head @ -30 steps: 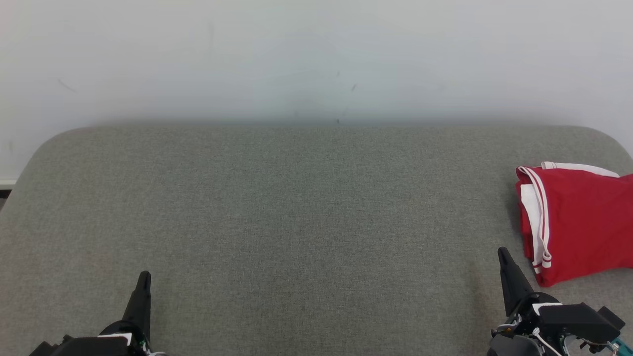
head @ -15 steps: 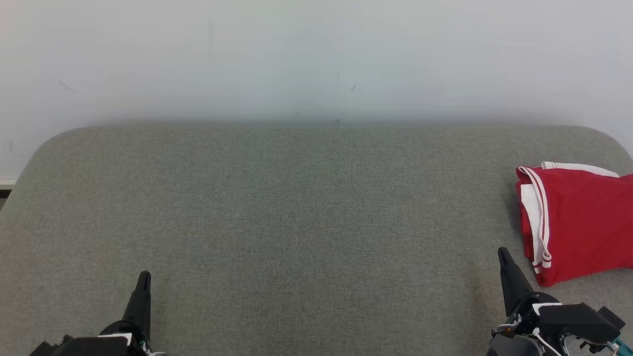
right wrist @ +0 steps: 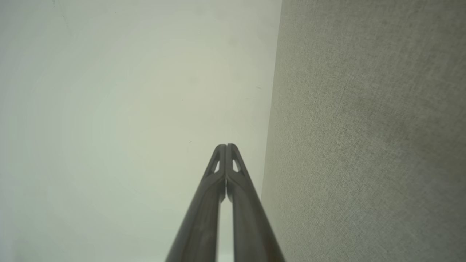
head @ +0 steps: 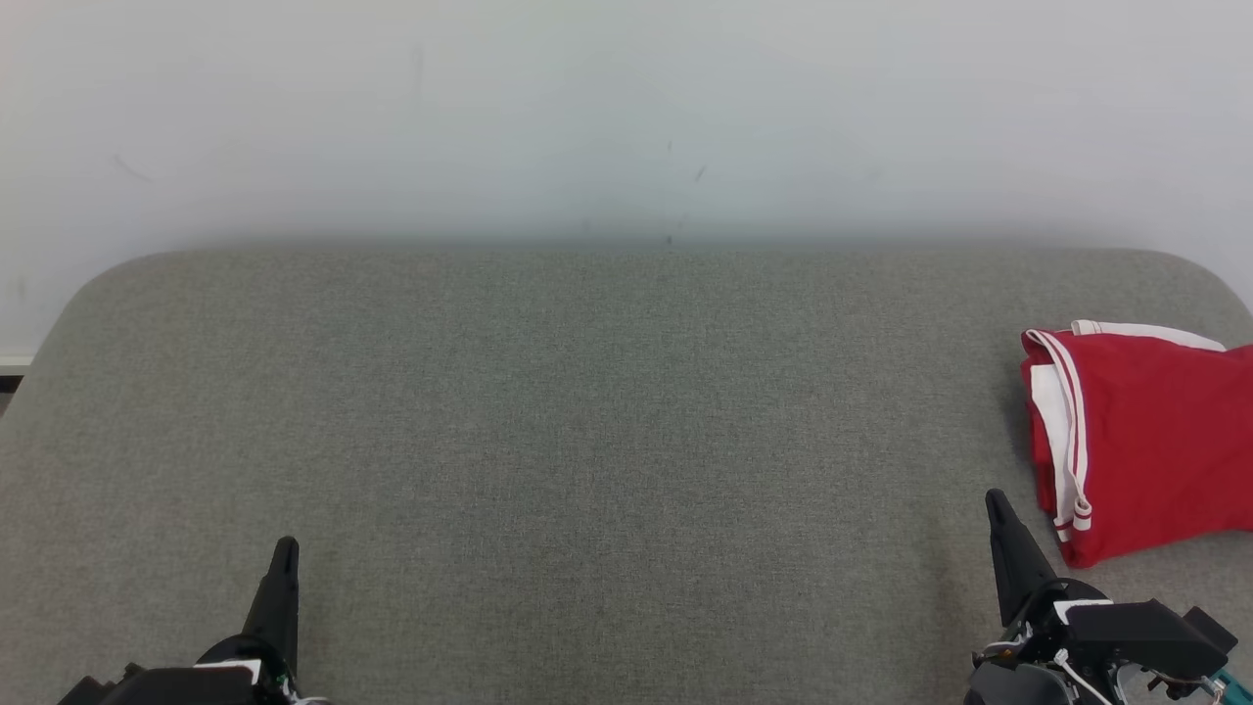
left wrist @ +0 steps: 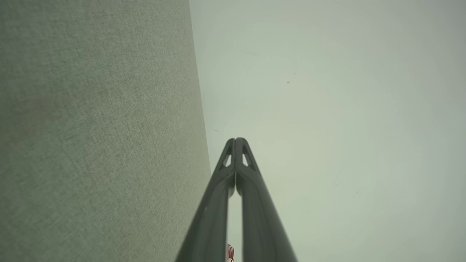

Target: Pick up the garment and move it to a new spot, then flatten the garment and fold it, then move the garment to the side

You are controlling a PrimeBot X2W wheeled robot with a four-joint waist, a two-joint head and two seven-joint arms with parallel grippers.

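Observation:
The garment (head: 1150,441) is red with white stripes and trim. It lies folded at the right edge of the grey padded table (head: 587,411), partly cut off by the head view's border. My right gripper (head: 997,504) is shut and empty, its tip just left of the garment's near corner and apart from it. At the lower left my left gripper (head: 285,546) is shut too, holding nothing. In the wrist views the left gripper (left wrist: 236,140) and the right gripper (right wrist: 226,146) each show fingertips pressed together, pointing toward the wall.
A pale wall (head: 626,108) rises right behind the table's far edge. The table's corners are rounded. A strip of dark floor (head: 8,377) shows at the far left.

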